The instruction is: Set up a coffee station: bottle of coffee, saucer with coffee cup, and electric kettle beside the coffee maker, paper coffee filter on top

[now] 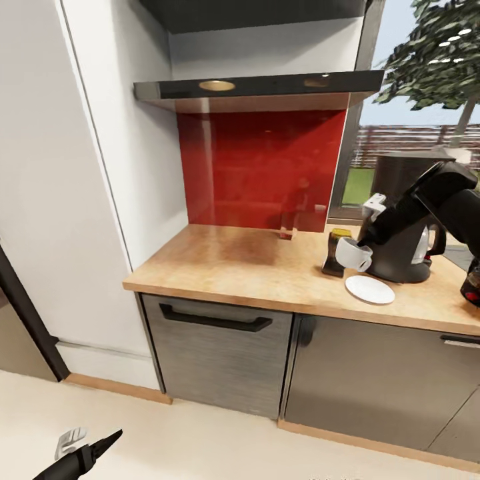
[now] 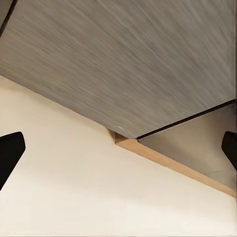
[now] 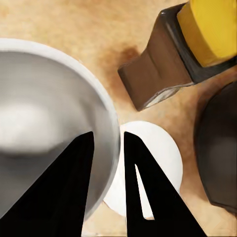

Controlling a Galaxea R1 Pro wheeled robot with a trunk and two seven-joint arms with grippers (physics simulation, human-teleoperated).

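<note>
My right gripper (image 1: 363,245) is shut on the rim of the white coffee cup (image 1: 352,255), which hangs tilted just above the wooden countertop (image 1: 253,263). In the right wrist view the fingers (image 3: 74,177) straddle the wall of the cup (image 3: 44,113). The white saucer (image 1: 370,290) lies flat below and slightly right of the cup, and shows under it as the saucer (image 3: 158,163). The dark coffee bottle (image 1: 335,252) with a yellow cap (image 3: 212,29) stands just left of the cup. Behind them is the dark coffee maker (image 1: 403,173). My left gripper (image 1: 100,445) hangs open near the floor.
A red backsplash (image 1: 263,167) and a range hood (image 1: 253,90) stand behind the counter. Below are a grey drawer front (image 1: 220,353) and a cabinet door (image 1: 373,380). A dark and red object (image 1: 472,285) sits at the counter's right edge. The left wrist view faces the grey cabinet front (image 2: 128,64).
</note>
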